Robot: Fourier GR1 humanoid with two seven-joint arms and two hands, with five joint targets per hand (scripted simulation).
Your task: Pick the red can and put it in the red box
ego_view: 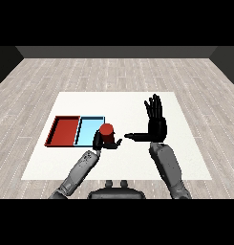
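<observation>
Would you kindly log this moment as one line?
left hand: curled round red can | can: beside light blue tray, not in red tray | right hand: open, raised

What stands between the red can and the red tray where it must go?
The light blue tray lies between them. The left hand is curled round the red can at that tray's right edge, and the red tray is on its far left side. The can would probably have to pass over the blue tray. Nothing else visible blocks the way.
</observation>
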